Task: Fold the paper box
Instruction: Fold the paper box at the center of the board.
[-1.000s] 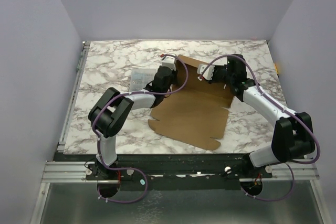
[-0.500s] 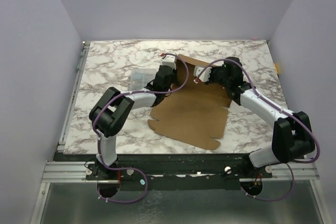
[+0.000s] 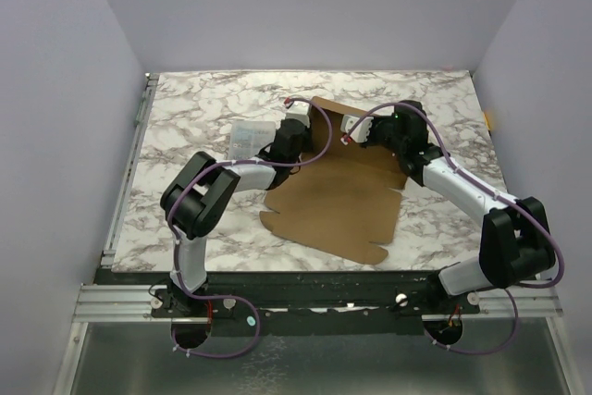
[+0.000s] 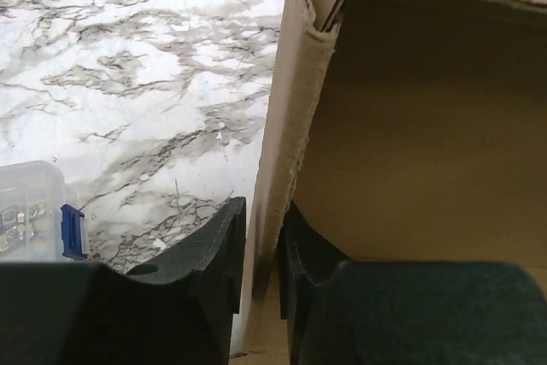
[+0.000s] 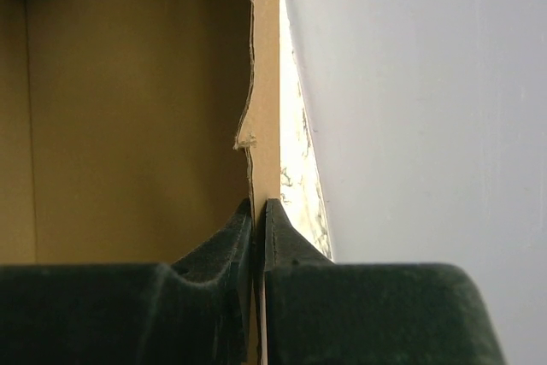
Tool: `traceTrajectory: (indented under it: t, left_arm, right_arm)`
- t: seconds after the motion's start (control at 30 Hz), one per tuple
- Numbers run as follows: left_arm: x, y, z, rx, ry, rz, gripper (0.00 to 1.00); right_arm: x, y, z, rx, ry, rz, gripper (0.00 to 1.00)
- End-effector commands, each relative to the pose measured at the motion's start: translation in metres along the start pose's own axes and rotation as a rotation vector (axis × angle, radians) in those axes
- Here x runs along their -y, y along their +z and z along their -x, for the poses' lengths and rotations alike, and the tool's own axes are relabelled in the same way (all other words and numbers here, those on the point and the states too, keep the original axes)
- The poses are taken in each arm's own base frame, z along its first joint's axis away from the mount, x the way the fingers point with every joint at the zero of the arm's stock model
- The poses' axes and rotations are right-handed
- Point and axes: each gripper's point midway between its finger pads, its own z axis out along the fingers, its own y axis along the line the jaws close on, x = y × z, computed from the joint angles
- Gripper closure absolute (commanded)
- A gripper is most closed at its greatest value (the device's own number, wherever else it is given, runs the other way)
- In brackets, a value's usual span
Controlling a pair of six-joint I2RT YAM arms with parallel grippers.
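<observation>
The right pincer [image 5: 259, 211] is pinched tight on the raised back wall of the paper box [image 3: 338, 196], at the end far from the plastic case [image 3: 243, 139], probably to keep that wall upright along its crease. The left pincer [image 4: 263, 228] straddles the wall's end nearer the case with its jaws slightly apart, seemingly steadying rather than clamping. The rest of the box lies flat just right of the case, most folds not yet made.

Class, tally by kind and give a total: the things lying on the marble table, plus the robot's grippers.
Box: 1
Clear case: 1
Grippers: 2 (left gripper, right gripper)
Total: 4
</observation>
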Motion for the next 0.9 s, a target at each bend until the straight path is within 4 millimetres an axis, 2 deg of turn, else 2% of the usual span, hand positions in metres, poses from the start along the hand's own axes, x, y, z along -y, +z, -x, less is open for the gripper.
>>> traceTrajectory:
  t: [0.0, 0.17, 0.3, 0.5, 0.6, 0.67, 0.73, 0.8, 0.87]
  left_arm:
    - [-0.004, 0.000, -0.007, -0.013, 0.025, -0.014, 0.75]
    - [0.002, 0.004, -0.003, 0.001, 0.012, -0.040, 0.83]
    - [0.006, 0.007, 0.002, 0.017, -0.029, -0.048, 1.00]
    - [0.006, 0.007, 0.001, 0.026, -0.080, -0.036, 1.00]
    - [0.002, 0.007, -0.003, 0.020, -0.069, -0.026, 0.91]
    - [-0.003, 0.006, -0.004, 0.020, -0.047, -0.004, 0.89]
    - [-0.009, 0.006, -0.004, 0.026, -0.024, 0.029, 0.91]
    - [-0.012, 0.006, -0.004, 0.031, 0.003, 0.043, 1.00]
    - [-0.012, 0.006, -0.004, 0.032, 0.038, 0.049, 1.00]
  right_arm:
    - [-0.026, -0.001, 0.002, 0.004, 0.056, 0.071, 0.91]
    - [-0.029, -0.001, 0.006, 0.018, 0.072, 0.095, 0.91]
    - [-0.039, -0.002, 0.010, 0.042, 0.077, 0.138, 0.92]
    - [-0.052, -0.001, 0.007, 0.044, 0.083, 0.167, 0.92]
    - [-0.052, -0.001, 0.008, 0.047, 0.089, 0.166, 0.92]
    - [-0.051, -0.001, 0.008, 0.048, 0.093, 0.165, 0.92]
    - [-0.052, -0.001, 0.008, 0.047, 0.097, 0.169, 0.91]
    - [-0.051, 0.000, 0.009, 0.047, 0.100, 0.172, 0.92]
    - [-0.049, 0.001, 0.010, 0.050, 0.106, 0.173, 0.91]
